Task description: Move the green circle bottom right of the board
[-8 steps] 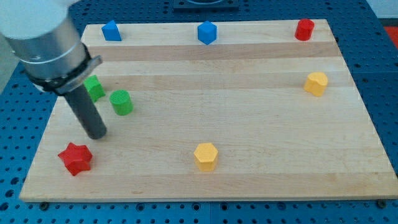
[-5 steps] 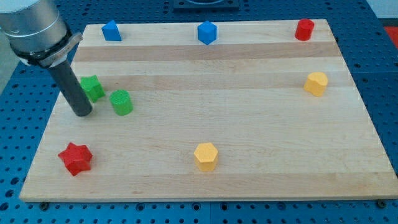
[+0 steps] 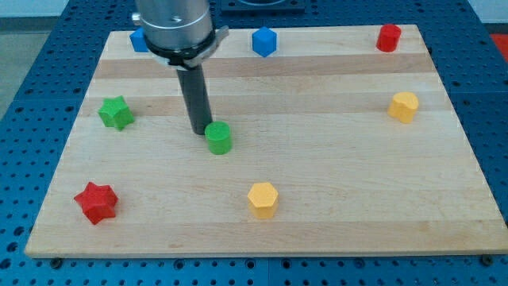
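Nearest the bottom edge: red star [image 3: 96,202] by the bottom-left corner, yellow hexagon [image 3: 263,199] mid-bottom. Farther up, green circle [image 3: 219,137] left of centre, touching my tip [image 3: 199,130] at its upper left. No pincer fitted, only a rod. Green star [image 3: 116,112] near the left edge.

My tip [image 3: 199,129] stands just to the upper left of the green circle [image 3: 219,137], touching or nearly so. Toward the tabletop's [image 3: 333,159] bottom right corner, the yellow hexagon [image 3: 262,199] sits lower and slightly to the view's right of the circle, close to a straight diagonal path. The other yellow block [image 3: 403,106] sits near the right edge, well above that corner. Bare wood lies between these two.
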